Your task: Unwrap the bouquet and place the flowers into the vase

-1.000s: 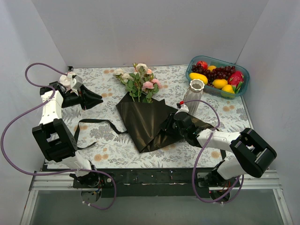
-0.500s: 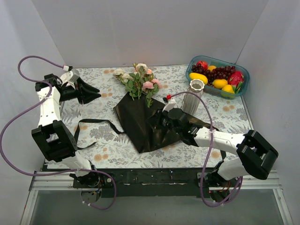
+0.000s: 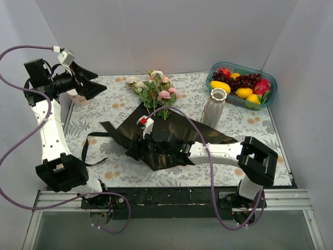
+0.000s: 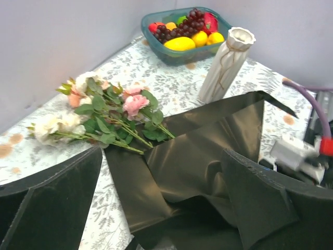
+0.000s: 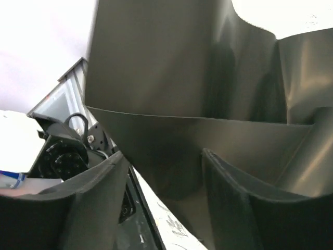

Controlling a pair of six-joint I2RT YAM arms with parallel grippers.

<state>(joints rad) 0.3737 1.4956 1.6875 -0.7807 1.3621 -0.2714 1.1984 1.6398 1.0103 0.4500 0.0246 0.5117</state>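
The left tool (image 3: 96, 82) has lifted off the table (image 3: 112, 107) to the 10 o'clock corner. Its fingers have sprung wide apart around nothing, so that arm has let go and is free. At 9 o'clock the black ribbon (image 3: 96, 135) lies loose on the cloth, and any lettering on it is too small to read. The black wrapping paper (image 3: 182, 125) has been pulled leftward, with a flap now poking toward the ribbon. The right tool (image 3: 139, 151) has swept over from beside the vase (image 3: 213, 107). Its fingers are partly apart against the sheet, and I see nothing pinched. The flowers (image 3: 156, 91) lie at 12 o'clock with their stems on the paper, so the wrapping looks still under way. The vase stands empty at 2 o'clock, near the fruit tray (image 4: 179, 56).
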